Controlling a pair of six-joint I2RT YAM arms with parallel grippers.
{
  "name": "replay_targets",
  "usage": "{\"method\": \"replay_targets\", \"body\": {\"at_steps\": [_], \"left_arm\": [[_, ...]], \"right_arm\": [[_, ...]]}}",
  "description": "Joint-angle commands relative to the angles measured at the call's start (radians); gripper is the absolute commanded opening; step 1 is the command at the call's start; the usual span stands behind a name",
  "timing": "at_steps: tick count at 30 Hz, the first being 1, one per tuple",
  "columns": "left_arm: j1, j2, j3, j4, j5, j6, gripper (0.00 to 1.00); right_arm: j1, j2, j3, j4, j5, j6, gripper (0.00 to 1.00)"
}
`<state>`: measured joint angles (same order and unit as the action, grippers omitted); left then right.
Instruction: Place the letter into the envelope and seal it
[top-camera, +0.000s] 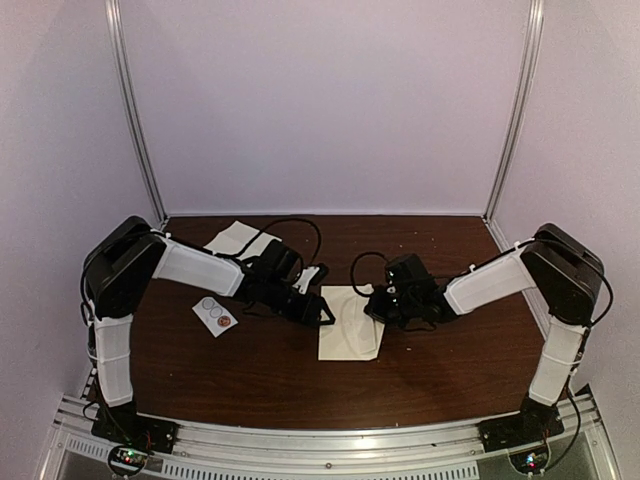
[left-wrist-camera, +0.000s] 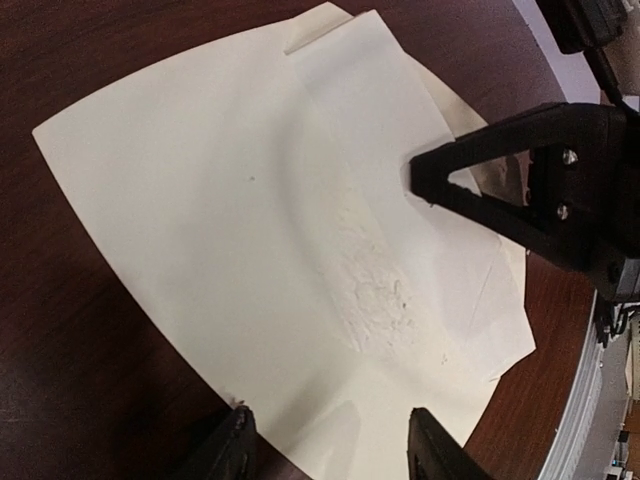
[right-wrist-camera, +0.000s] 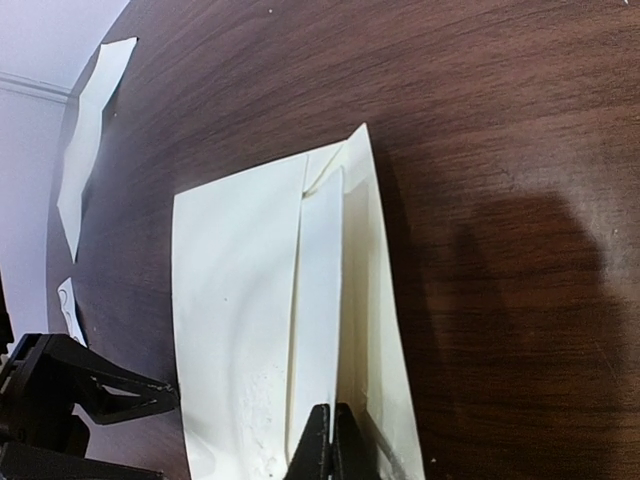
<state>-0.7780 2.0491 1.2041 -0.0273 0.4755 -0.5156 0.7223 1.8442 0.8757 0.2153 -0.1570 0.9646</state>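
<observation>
Lying flat near the middle of the table (top-camera: 250, 385), the envelope (top-camera: 348, 328) is sitting between both arms. The left gripper (left-wrist-camera: 337, 448) is holding its fingers spread at the envelope's left edge, clamping nothing. The right gripper (right-wrist-camera: 331, 440) is pressing its fingers together on the folded flap; whether they pinch paper cannot be told. The sticker card (top-camera: 214, 316) is showing marks too small to read.

The envelope (right-wrist-camera: 235, 330) runs off the bottom edge; the sticker card (top-camera: 214, 316) is blurred.
</observation>
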Motion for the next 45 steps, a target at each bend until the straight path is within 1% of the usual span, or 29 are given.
{"method": "replay_targets", "body": {"at_steps": [1, 4, 10, 13, 17, 19, 20, 24, 26, 29, 30, 36, 39, 43, 45], "left_arm": [[-0.024, 0.021, -0.017, 0.020, 0.047, -0.027, 0.53], [-0.049, 0.013, -0.019, 0.020, 0.056, -0.031, 0.53], [-0.052, -0.011, -0.032, 0.020, 0.049, -0.032, 0.53], [-0.053, -0.032, -0.041, 0.021, 0.042, -0.032, 0.53], [-0.052, -0.089, -0.072, 0.070, 0.000, -0.031, 0.59], [-0.053, -0.131, -0.086, 0.080, -0.030, -0.027, 0.62], [-0.052, -0.147, -0.089, 0.079, -0.047, -0.023, 0.64], [-0.052, -0.183, -0.089, 0.065, -0.105, -0.005, 0.71], [-0.049, -0.182, -0.085, 0.061, -0.111, -0.004, 0.73], [-0.046, -0.172, -0.083, 0.063, -0.098, -0.009, 0.74], [-0.045, -0.166, -0.081, 0.063, -0.092, -0.011, 0.74], [-0.046, -0.128, -0.076, 0.075, -0.040, -0.024, 0.75], [-0.046, -0.118, -0.074, 0.073, -0.037, -0.024, 0.75], [-0.046, -0.112, -0.073, 0.080, -0.028, -0.026, 0.74], [-0.046, -0.113, -0.078, 0.100, -0.012, -0.031, 0.73]], "right_arm": [[0.001, -0.011, -0.002, 0.031, 0.004, -0.025, 0.00], [0.004, 0.002, 0.000, 0.037, -0.044, -0.033, 0.00], [0.021, -0.042, -0.054, 0.035, -0.085, -0.061, 0.00], [0.037, -0.088, -0.073, -0.001, -0.072, -0.087, 0.00], [0.039, -0.159, -0.079, -0.085, -0.022, -0.125, 0.01], [0.040, -0.195, -0.066, -0.140, 0.009, -0.146, 0.09], [0.039, -0.212, -0.059, -0.168, 0.027, -0.155, 0.14], [0.040, -0.296, -0.043, -0.269, 0.101, -0.180, 0.40], [0.039, -0.342, -0.040, -0.316, 0.142, -0.192, 0.51], [0.039, -0.401, -0.045, -0.366, 0.189, -0.209, 0.64], [0.037, -0.413, -0.046, -0.380, 0.198, -0.216, 0.66], [0.037, -0.411, -0.056, -0.431, 0.221, -0.243, 0.70], [0.037, -0.405, -0.061, -0.433, 0.214, -0.253, 0.68], [0.041, -0.362, -0.057, -0.417, 0.161, -0.262, 0.67], [0.047, -0.337, -0.067, -0.376, 0.097, -0.242, 0.65]]}}
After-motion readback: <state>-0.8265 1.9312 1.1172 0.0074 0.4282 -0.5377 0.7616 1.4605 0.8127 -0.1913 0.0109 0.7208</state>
